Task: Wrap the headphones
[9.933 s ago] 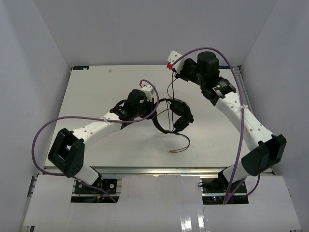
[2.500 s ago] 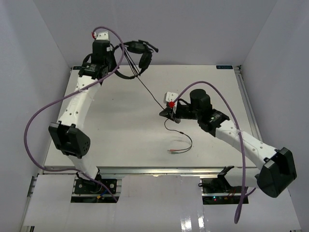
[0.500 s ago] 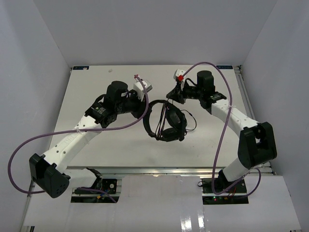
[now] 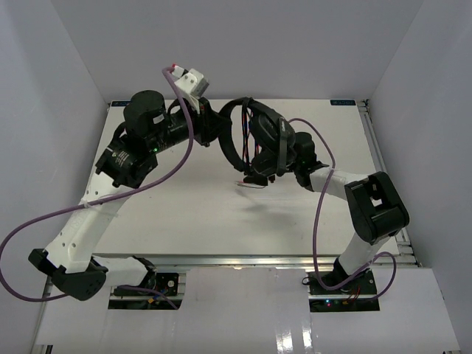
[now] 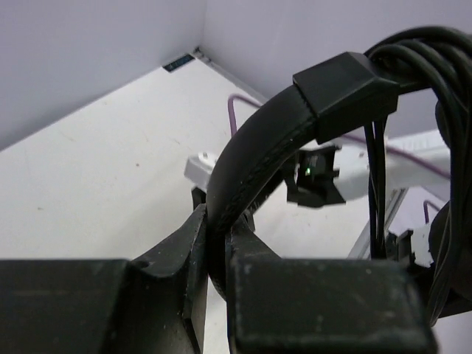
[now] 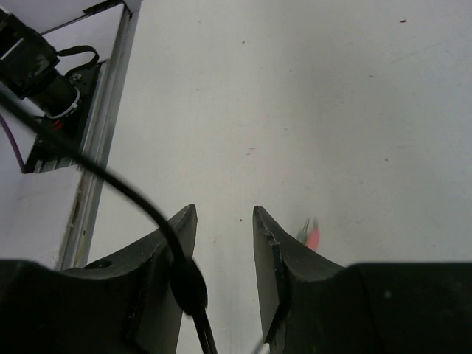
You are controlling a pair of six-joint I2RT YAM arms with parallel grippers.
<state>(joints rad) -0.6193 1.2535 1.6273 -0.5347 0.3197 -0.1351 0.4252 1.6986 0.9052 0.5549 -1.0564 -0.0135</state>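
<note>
The black headphones (image 4: 262,140) hang in the air over the far middle of the table. My left gripper (image 5: 217,221) is shut on the headband (image 5: 258,147); in the top view it grips at the band's left side (image 4: 215,131). Several turns of the thin black cord (image 5: 413,59) lie across the band. My right gripper (image 6: 225,210) is open, low under the earcups, with the thin black cord between its jaws. A stretch of cord (image 6: 133,195) with a black lump crosses in front of its left finger. The reddish plugs (image 6: 313,236) lie just past its right finger and dangle below the earcups in the top view (image 4: 254,184).
The white table (image 4: 169,206) has walls on three sides and a metal rail along its right edge (image 6: 96,140). Purple arm cables (image 4: 184,147) loop beside both arms. My right forearm (image 4: 328,177) lies low across the right middle.
</note>
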